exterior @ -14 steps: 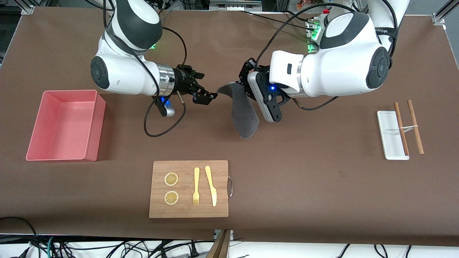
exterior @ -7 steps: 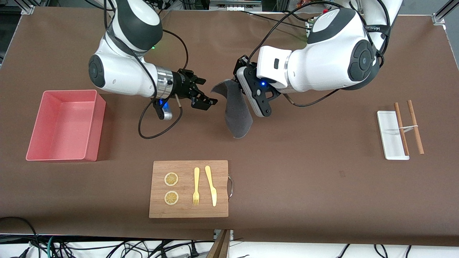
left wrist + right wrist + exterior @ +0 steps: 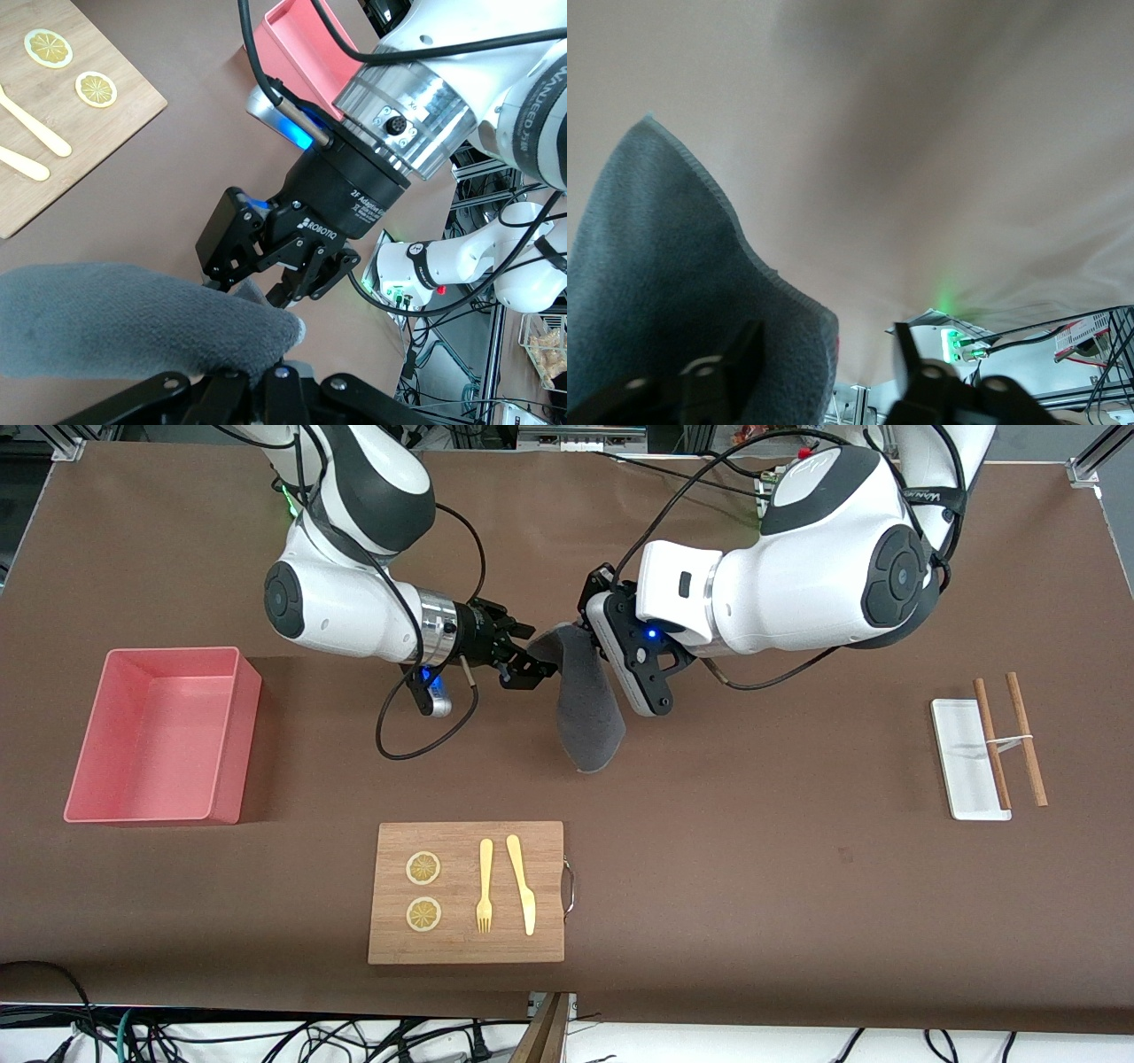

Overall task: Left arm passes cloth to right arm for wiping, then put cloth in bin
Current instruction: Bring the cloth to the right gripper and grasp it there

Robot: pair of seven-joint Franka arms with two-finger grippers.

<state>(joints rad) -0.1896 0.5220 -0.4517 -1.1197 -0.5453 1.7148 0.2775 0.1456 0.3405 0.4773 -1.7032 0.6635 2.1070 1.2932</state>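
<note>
The dark grey cloth (image 3: 586, 704) hangs in the air over the middle of the table, pinched at its top by my left gripper (image 3: 578, 636), which is shut on it. In the left wrist view the cloth (image 3: 133, 319) bulges out of my left gripper (image 3: 266, 370). My right gripper (image 3: 532, 666) has reached the cloth's upper corner. Its black fingers (image 3: 908, 350) stand apart with the cloth's hemmed edge (image 3: 664, 283) between them, one finger lying against the fabric; my right gripper (image 3: 824, 354) has not clamped it. The pink bin (image 3: 239, 735) stands at the right arm's end of the table.
A wooden cutting board (image 3: 461, 841) with two lemon slices, a fork and a knife lies nearer the front camera than the cloth. A small white tray (image 3: 961, 766) and a pair of chopsticks (image 3: 1019, 735) lie at the left arm's end.
My right arm has moved toward the left arm until its fingers straddle the cloth's corner, and they have narrowed. The left arm shifted slightly toward it earlier, then held still.
</note>
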